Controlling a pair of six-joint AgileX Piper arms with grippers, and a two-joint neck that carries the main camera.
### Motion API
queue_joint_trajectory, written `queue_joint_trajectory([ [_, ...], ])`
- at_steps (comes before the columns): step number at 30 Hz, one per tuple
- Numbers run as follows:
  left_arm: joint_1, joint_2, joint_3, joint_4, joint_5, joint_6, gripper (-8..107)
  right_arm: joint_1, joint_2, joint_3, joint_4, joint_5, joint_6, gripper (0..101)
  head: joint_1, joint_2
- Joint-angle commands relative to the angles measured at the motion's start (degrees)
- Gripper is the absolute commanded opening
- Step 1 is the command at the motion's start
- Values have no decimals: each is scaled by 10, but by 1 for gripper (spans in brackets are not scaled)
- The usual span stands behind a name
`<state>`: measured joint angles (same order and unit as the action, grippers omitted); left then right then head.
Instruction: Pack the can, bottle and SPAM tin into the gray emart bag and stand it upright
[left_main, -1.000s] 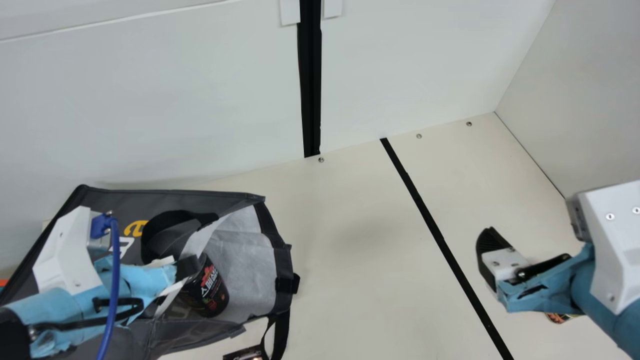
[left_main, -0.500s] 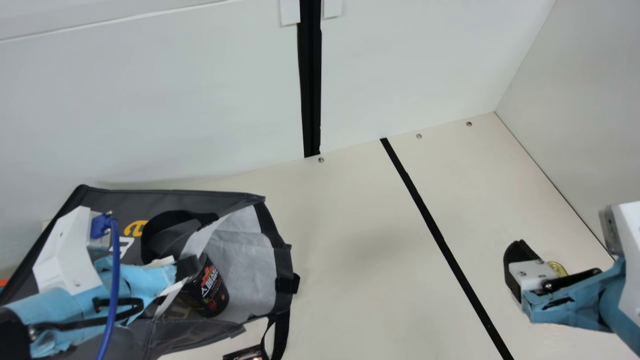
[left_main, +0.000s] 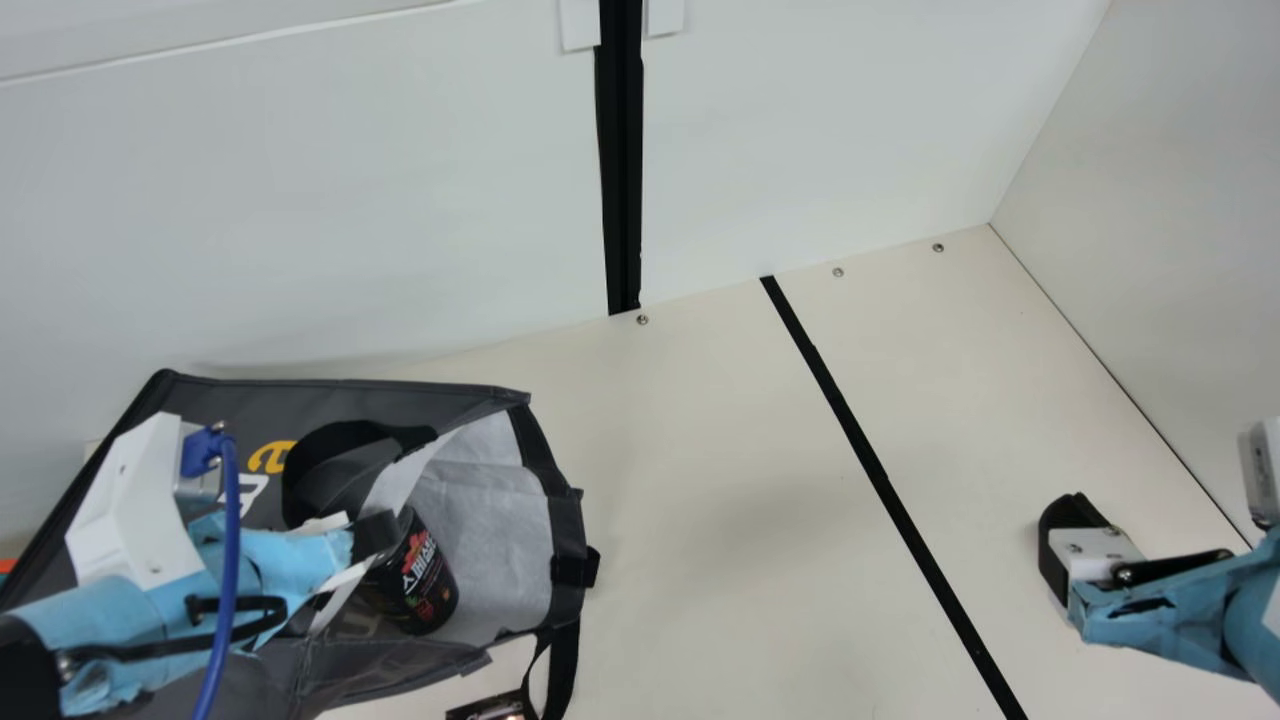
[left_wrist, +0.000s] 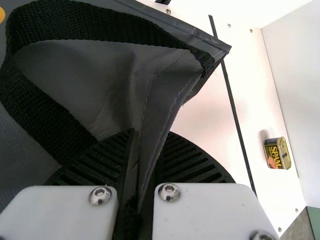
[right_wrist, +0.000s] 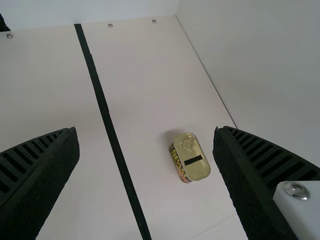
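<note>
At 8 o'clock on the desk (left_main: 720, 480), one gray emart bag (left_main: 400, 400) lies on its side. The left gripper (left_main: 376, 533) covers part of it, jaws clamped on its edge, and hides the upper end of one black cylinder (left_main: 420, 590), can or bottle I cannot tell, in the mouth. One dark object (left_main: 488, 708) at 7 o'clock is cut off, unnameable. At 4 o'clock, the right gripper (left_main: 1068, 512) has jaws apart. One SPAM tin (right_wrist: 192, 160) sits beyond the black strip (left_main: 870, 455) from the bag.
</note>
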<state>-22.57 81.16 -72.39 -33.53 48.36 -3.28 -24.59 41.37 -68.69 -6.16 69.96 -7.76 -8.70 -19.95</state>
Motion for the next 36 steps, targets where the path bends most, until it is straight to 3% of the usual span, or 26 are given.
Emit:
queue_joint_trajectory([
  [1, 0, 0, 0, 0, 0, 0, -8, -19, 1, -1, 5, -1, -2, 95, -13, 0],
  [28, 0, 0, 0, 0, 0, 0, -8, -93, 15, 28, 34, -1, 21, 95, -13, 0],
  [36, 0, 0, 0, 0, 0, 0, -8, -104, 14, 38, 28, -1, -7, 95, -13, 0],
])
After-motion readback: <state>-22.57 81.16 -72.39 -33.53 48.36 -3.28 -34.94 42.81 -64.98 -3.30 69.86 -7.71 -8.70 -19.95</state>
